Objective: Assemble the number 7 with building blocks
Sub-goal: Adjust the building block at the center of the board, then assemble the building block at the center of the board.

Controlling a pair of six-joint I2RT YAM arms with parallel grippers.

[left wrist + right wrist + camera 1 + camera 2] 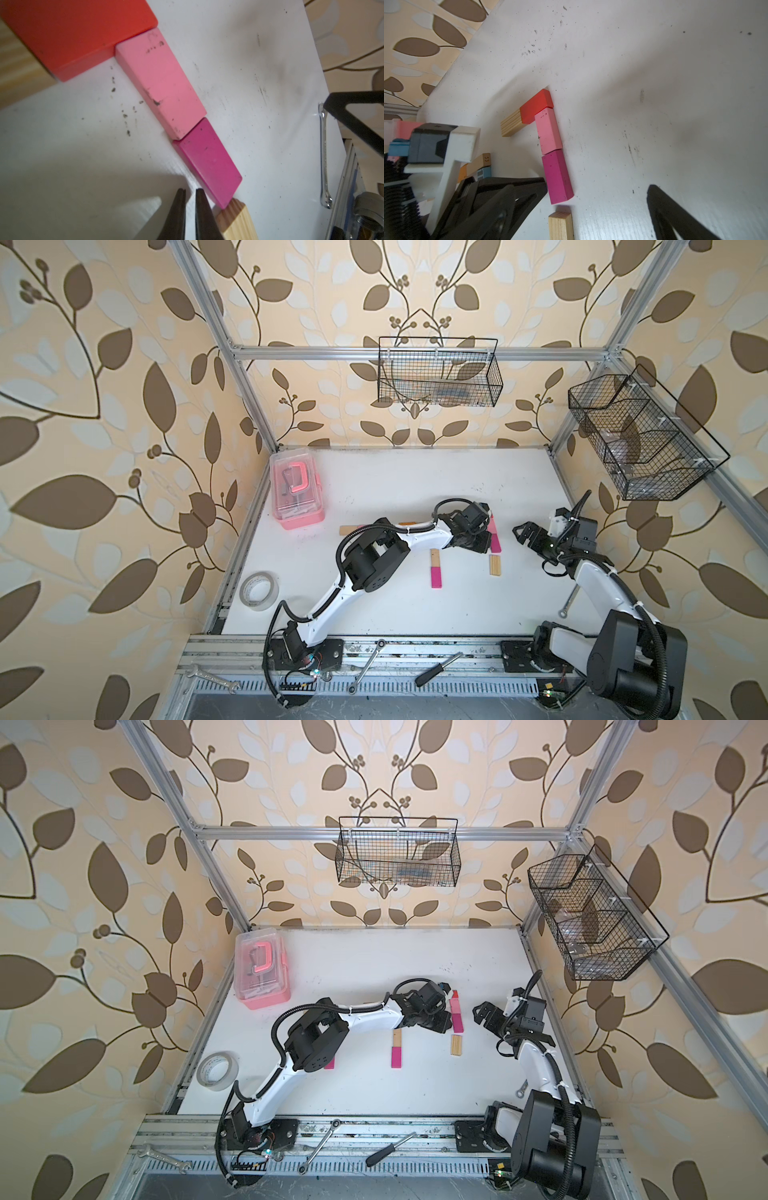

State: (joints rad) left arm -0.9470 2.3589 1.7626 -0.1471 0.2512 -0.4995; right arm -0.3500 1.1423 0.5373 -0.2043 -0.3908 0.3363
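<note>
A red block [536, 106], a pink block [549, 131] and a magenta block [557, 176] lie end to end on the white table [415, 489], with a wood block [510, 123] joined to the red one's side. Another wood block [239, 220] lies just past the magenta end, slightly apart. My left gripper [190, 193] is slightly open and empty, its tips low beside that gap. My right gripper [524, 533] stands open to the right of the row. A wood block [435, 559] and a magenta block [436, 577] lie nearer the front.
A pink plastic box [297, 497] stands at the back left and a tape roll [258, 590] at the front left. A spanner [571, 601] lies by the right arm. More blocks [481, 166] sit behind the left wrist. Tools rest on the front rail [365, 666].
</note>
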